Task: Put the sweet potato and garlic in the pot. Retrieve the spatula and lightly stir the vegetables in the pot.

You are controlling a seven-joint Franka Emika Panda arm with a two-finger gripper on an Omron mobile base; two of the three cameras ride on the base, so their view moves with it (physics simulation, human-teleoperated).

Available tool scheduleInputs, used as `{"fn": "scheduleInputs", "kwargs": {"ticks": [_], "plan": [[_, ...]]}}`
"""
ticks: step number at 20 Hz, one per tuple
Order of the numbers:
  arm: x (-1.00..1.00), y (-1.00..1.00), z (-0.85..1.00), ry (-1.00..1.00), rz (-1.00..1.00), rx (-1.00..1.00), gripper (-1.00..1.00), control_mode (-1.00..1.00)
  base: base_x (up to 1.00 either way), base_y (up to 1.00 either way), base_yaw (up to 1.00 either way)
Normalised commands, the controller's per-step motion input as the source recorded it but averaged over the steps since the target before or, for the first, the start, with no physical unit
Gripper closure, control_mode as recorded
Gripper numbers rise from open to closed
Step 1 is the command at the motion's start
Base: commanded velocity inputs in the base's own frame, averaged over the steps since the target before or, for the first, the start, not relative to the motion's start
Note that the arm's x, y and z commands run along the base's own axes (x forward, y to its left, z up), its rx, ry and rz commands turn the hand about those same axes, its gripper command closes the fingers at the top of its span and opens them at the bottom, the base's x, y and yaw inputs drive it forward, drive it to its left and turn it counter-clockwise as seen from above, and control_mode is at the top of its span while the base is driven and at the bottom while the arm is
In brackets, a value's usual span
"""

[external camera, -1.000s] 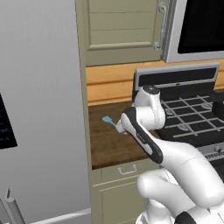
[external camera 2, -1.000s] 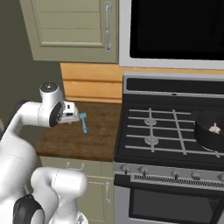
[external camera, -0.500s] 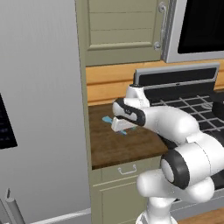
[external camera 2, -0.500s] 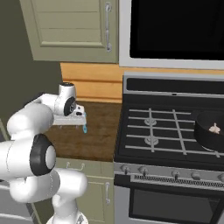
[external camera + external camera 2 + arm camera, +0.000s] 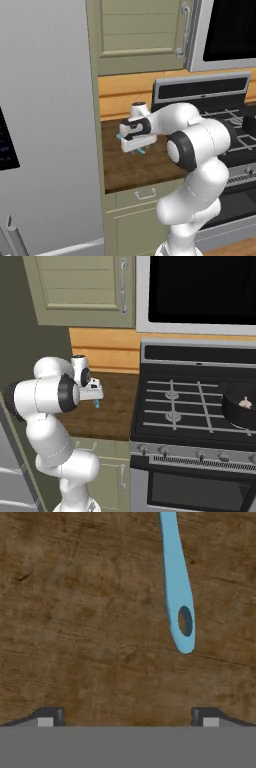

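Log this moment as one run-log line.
phase: reaching for spatula | gripper: open, above counter | spatula: lying flat, untouched | garlic: in pot

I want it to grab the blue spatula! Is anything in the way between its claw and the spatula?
Nothing visible. The open gripper hangs over bare wooden counter, and the spatula lies flat just ahead, uncovered.

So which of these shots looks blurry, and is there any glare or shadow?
Hand view: the countertop grain is soft and smeared, the spatula handle crisp-edged, no shadow under it. Base views: flat even lighting, no glare; the pot looks dark and slightly soft.
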Motion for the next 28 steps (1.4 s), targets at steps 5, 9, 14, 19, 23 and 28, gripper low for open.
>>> {"fn": "scheduleInputs", "kwargs": {"ticks": [5,9,14,19,23,28], "plan": [[0.34,-0.01,-0.18,0.00,0.00,0.01,-1.00,-1.00,0.00,0.00,0.00],[0.33,-0.11,-0.08,0.00,0.00,0.04,-1.00,-1.00,0.00,0.00,0.00],[0.26,-0.11,-0.21,0.00,0.00,0.00,-1.00,-1.00,0.00,0.00,0.00],[0.16,-0.03,-0.29,0.00,0.00,0.00,-1.00,-1.00,0.00,0.00,0.00],[0.19,-0.01,-0.31,0.00,0.00,0.00,-1.00,-1.00,0.00,0.00,0.00],[0.17,-0.01,-0.27,0.00,0.00,0.00,-1.00,-1.00,0.00,0.00,0.00]]}}
